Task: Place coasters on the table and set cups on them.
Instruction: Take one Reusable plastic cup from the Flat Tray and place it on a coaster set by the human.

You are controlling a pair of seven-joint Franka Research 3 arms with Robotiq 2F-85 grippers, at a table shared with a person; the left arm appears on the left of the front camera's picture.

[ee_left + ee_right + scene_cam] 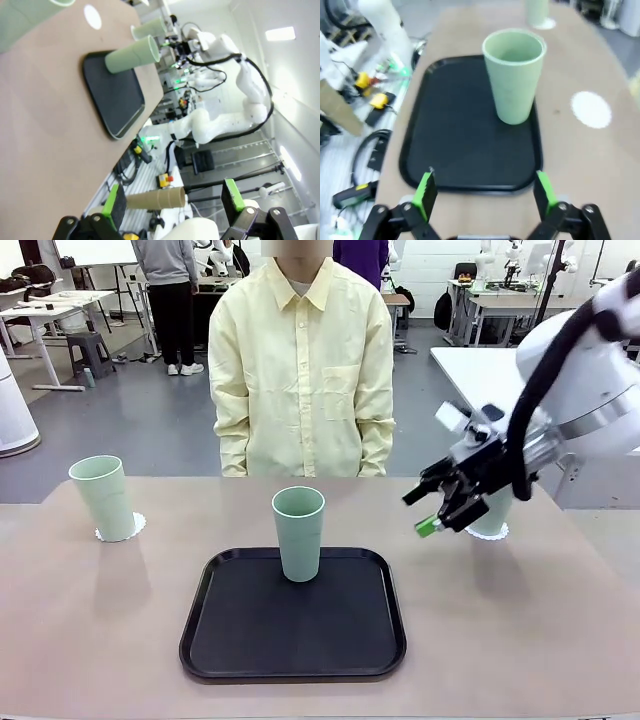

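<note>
On the tabletop [540, 640], the left cup [103, 498] is seen standing on the left coaster [122, 531], the middle cup [299, 533] is set upright in the black tray [250, 630], and the right cup [494, 516], on the right coaster [488, 534], is partly hidden by the right claw [421, 512], which is held wide and empty, as is the left claw [173, 198].

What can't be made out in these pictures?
- Front view: the right cup is mostly hidden behind the right gripper.
- Right wrist view: the far cup is cut off by the top edge.
- Front view: the person's hands are hidden behind the table.
</note>
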